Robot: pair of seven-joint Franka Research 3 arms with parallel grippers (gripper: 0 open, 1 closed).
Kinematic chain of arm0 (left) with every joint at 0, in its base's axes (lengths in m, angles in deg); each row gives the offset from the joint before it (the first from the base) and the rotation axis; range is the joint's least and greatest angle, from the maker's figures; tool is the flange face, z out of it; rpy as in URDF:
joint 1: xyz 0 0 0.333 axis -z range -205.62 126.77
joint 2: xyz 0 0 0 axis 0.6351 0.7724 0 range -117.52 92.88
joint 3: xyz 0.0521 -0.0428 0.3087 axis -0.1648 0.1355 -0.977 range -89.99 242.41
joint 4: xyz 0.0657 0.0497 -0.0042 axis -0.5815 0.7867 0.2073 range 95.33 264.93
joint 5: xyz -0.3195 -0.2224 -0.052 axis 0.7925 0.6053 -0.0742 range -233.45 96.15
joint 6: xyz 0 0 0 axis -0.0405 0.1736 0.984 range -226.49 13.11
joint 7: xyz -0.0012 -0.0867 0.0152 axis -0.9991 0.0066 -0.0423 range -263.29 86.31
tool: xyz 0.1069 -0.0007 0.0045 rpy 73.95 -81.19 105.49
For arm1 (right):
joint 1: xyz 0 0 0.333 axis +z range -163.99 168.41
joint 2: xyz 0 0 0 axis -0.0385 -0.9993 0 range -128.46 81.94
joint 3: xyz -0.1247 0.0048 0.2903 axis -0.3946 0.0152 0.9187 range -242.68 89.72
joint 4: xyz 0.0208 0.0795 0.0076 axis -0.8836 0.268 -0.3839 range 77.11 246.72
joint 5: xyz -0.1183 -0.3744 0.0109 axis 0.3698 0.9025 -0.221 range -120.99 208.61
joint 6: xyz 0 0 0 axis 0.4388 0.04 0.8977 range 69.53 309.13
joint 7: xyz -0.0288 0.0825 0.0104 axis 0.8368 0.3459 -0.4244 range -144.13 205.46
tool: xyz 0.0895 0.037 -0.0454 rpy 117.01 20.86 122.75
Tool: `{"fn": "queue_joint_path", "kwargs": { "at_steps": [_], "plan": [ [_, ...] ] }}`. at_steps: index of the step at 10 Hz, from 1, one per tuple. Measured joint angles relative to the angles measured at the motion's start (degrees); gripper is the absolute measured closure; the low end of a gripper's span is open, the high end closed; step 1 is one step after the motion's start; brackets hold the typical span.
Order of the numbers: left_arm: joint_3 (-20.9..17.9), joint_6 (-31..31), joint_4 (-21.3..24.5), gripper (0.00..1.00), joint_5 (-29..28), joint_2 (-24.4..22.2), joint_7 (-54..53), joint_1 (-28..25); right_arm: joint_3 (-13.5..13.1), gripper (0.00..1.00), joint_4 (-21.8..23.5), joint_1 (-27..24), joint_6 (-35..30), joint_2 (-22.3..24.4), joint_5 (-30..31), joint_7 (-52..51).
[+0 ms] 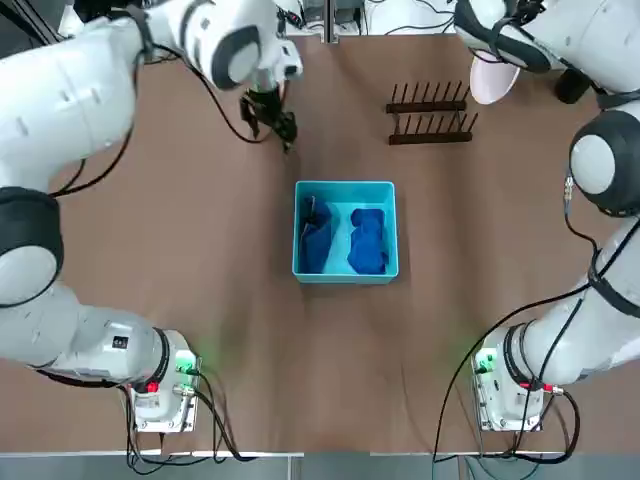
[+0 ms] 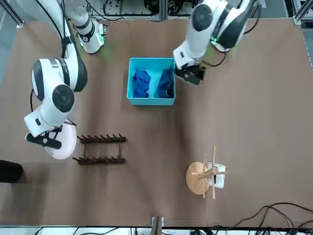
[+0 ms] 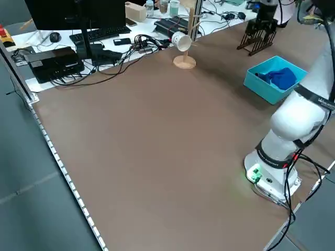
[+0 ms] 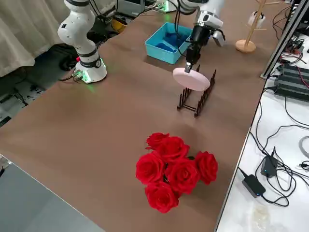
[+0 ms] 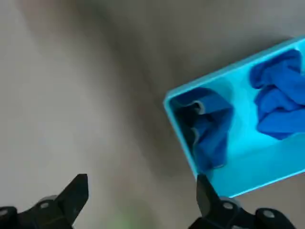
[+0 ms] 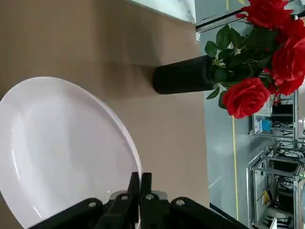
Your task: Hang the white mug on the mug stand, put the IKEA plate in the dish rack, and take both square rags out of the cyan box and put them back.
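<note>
Beside the dark rack (image 2: 99, 160), the right gripper (image 6: 139, 183) pinches the plate (image 6: 62, 148) by its rim — stiff, likely slick and breakable, so that edge grip should stay firm. Near the cyan box (image 1: 346, 282), the left gripper (image 5: 143, 195) stands wide — its rags (image 5: 214, 129) look soft, best pinched at a fold.

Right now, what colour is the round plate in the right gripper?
White with a faint pink tint; the right wrist view shows it best.

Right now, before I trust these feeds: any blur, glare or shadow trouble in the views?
Left wrist view: tabletop smeared, with a soft dark shadow band beside the box; rags readable. Right wrist view: thin glare streaks on the plate, shadow by the black vase. Top view: green glow on the left arm's base.
</note>
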Motion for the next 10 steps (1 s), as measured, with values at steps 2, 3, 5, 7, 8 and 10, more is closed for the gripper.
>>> {"fn": "queue_joint_path", "kwargs": {
  "at_steps": [2, 3, 5, 7, 8, 10],
  "plan": [
    [0.8, -4.4, 0.1, 0.0, -1.8, 5.0, 2.7, 3.7, 0.0, 0.97, -1.3, 0.5, 0.0, -2.7, 1.3, 1.7],
    [0.8, -5.5, 0.1, 0.01, -4.4, 8.2, 5.4, 6.1, -0.1, 0.97, -1.5, 0.5, 0.0, -3.4, 2.0, 3.0],
    [0.8, -9.9, 0.3, 0.04, -9.2, 16.3, 12.7, 11.5, -0.1, 0.97, -1.7, 0.5, 0.1, -4.8, 3.5, 5.7],
    [-0.1, -14.4, 0.2, 0.09, -12.4, 22.9, 17.5, 14.5, -0.1, 0.97, -1.8, 1.0, 0.1, -5.6, 3.9, 7.7],
    [-2.2, -16.5, 0.0, 0.11, -13.5, 24.8, 18.3, 16.2, -0.1, 0.97, -1.8, 1.5, 0.1, -6.0, 4.0, 8.4],
    [-6.3, -22.4, -0.2, 0.09, -14.4, 27.6, 20.8, 19.4, -0.1, 0.97, -1.8, 2.5, -0.1, -6.4, 4.1, 8.9]
  ]
}}
